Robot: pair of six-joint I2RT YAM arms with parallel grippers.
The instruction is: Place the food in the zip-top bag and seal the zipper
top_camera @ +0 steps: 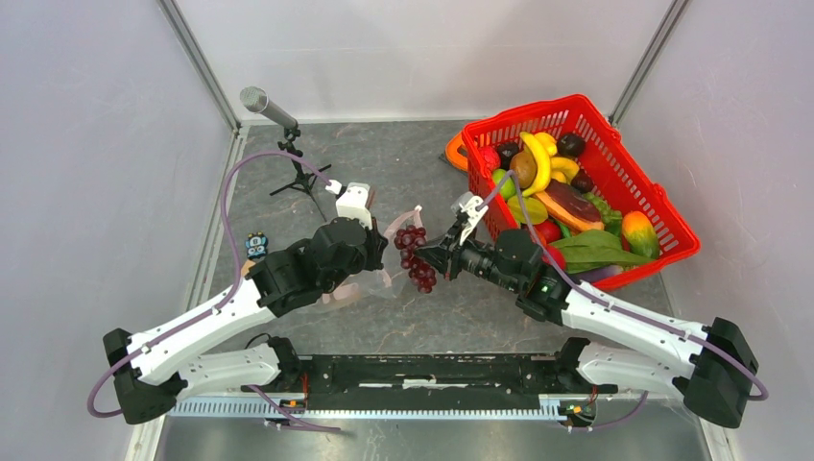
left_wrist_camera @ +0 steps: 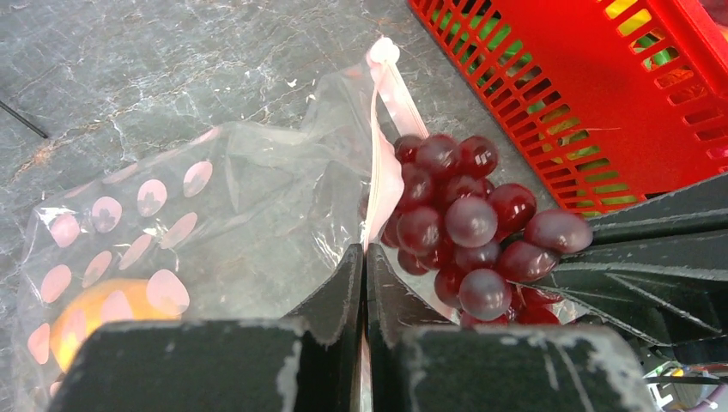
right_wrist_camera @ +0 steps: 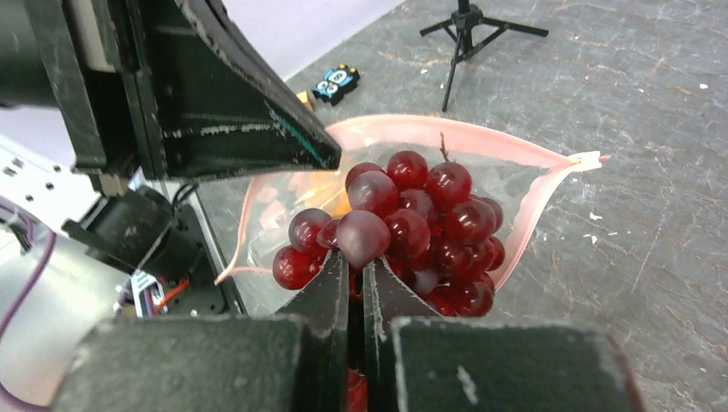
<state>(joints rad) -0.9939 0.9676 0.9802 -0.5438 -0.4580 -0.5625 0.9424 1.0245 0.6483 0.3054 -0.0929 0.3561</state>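
My left gripper (left_wrist_camera: 366, 251) is shut on the pink zipper strip (left_wrist_camera: 388, 163) of the clear dotted zip-top bag (left_wrist_camera: 215, 206) and holds its mouth open; it also shows in the top view (top_camera: 376, 252). An orange piece (left_wrist_camera: 94, 311) lies inside the bag. My right gripper (right_wrist_camera: 356, 266) is shut on a bunch of dark red-purple grapes (right_wrist_camera: 412, 225) and holds it at the bag's open mouth (right_wrist_camera: 524, 227). In the top view the grapes (top_camera: 417, 257) hang between the two grippers, with the right gripper (top_camera: 440, 257) beside them.
A red mesh basket (top_camera: 662, 206) at the back right holds several toy fruits and vegetables, among them a yellow banana (top_camera: 539, 161). A microphone on a small tripod (top_camera: 288, 144) stands at the back left. A small blue-black object (top_camera: 255, 247) lies near the left arm.
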